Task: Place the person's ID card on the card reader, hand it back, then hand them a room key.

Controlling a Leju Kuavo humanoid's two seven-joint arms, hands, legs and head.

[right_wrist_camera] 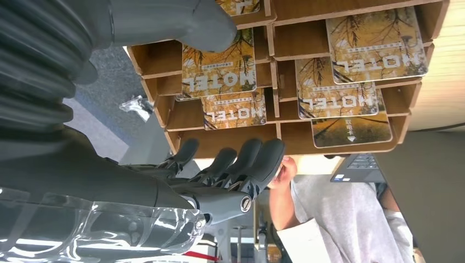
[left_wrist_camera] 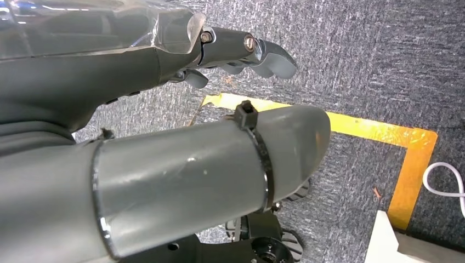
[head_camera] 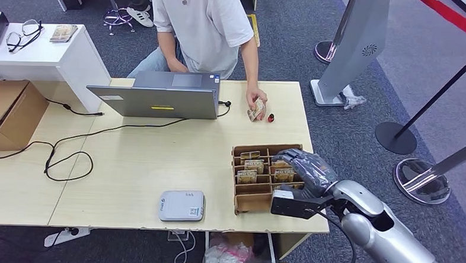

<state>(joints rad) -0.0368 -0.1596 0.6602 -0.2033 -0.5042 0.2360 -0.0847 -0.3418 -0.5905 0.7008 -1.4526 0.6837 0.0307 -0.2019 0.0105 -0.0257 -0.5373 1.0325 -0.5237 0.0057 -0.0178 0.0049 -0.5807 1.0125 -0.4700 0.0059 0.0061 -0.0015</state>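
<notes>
We see the right hand (head_camera: 303, 165) over the wooden card rack (head_camera: 252, 199) on the desk (head_camera: 134, 163), fingers (right_wrist_camera: 257, 161) spread and holding nothing, thumb above the hotel key cards (right_wrist_camera: 219, 68). The person's hand (head_camera: 257, 101) holds the ID card (head_camera: 254, 112) near the laptop (head_camera: 161, 96). Left hand (left_wrist_camera: 241, 52) hangs over carpet, fingers loosely apart, empty.

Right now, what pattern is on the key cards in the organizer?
Yellow-gold tree artwork with white "HOTEL" lettering on the key cards; clearest in the right wrist view.
</notes>
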